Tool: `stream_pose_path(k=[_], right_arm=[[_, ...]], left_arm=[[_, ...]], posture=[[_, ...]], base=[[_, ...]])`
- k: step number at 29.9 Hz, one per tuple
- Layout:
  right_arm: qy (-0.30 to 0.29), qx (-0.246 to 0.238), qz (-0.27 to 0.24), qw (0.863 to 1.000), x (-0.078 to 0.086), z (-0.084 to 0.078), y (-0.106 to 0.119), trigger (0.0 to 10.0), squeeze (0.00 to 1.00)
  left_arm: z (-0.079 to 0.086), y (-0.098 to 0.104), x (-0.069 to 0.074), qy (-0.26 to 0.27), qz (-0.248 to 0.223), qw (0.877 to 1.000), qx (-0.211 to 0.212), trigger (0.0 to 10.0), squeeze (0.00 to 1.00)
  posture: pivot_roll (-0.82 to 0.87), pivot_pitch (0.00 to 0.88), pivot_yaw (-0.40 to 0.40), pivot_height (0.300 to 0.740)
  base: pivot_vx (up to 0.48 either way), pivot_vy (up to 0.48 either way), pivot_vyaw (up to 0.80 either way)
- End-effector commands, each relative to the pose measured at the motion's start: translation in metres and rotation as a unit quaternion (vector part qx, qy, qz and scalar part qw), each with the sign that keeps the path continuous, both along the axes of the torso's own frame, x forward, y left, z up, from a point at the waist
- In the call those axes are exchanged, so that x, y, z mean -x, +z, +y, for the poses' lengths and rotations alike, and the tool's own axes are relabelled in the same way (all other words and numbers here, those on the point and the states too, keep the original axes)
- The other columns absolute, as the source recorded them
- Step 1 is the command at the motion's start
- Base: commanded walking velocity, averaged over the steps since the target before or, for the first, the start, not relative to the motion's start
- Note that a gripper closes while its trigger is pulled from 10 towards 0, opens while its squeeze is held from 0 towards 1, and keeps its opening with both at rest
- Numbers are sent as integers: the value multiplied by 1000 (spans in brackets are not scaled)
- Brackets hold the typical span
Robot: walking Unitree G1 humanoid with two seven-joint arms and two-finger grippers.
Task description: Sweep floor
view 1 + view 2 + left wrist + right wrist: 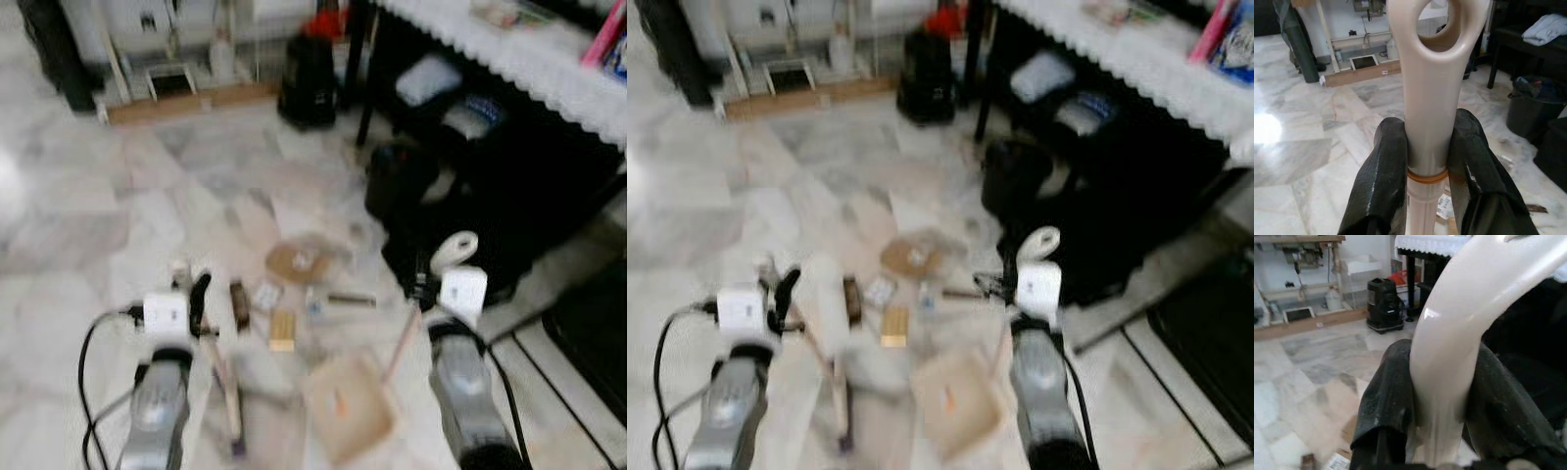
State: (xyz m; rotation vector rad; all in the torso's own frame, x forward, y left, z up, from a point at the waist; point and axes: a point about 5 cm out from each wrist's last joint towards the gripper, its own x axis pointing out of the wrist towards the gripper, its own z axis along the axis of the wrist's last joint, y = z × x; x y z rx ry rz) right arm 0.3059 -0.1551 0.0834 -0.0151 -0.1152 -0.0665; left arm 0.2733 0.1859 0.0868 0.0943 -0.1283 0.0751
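Floor: pale marble tiles fill most of the scene; both head views are blurred, so fine detail is lost.
Table: far right, a dark frame under a white lace-edged cloth, cut off by the right edge; what lies beneath it is too dark to read beyond a pale bundle.
Black bin: stands on the floor just left of the table.
Black appliance: stands far, near the table leg; its kind is unclear.
Dustpan: a tan pan lies on the floor near the robot, between the two arms.
Litter: a brown disc, a small yellow block and paper scraps are scattered ahead of the dustpan; most pieces are too smeared to name.
Broom handle: a cream shaft with a hanging loop, its lower length showing between and below the fingers.
Left gripper: at near left, both fingers pressed against the broom handle.
Dustpan handle: a curved cream handle, its top cut off.
Right gripper: at near right, fingers clamped on the dustpan handle.
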Motion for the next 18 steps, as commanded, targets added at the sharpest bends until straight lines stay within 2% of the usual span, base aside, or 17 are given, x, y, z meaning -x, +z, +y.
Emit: stream_pose_path(k=[1,5,18], right_arm=[[-10,8,-11,1000,0,-9,5,10000,0],[-10,9,-11,1000,0,-9,5,10000,0],[-9,7,-11,1000,0,-9,5,10000,0]], left_arm=[[-4,-2,1,-4,3,1000,5,10000,0],[-5,-2,1,-5,5,1000,7,10000,0],[-5,-3,2,-6,3,1000,7,10000,0]], posture=[[-47,139,-72,740],[-47,139,-72,740],[-47,138,-74,740]], base=[[371,0,0],[309,0,0],[0,0,0]])
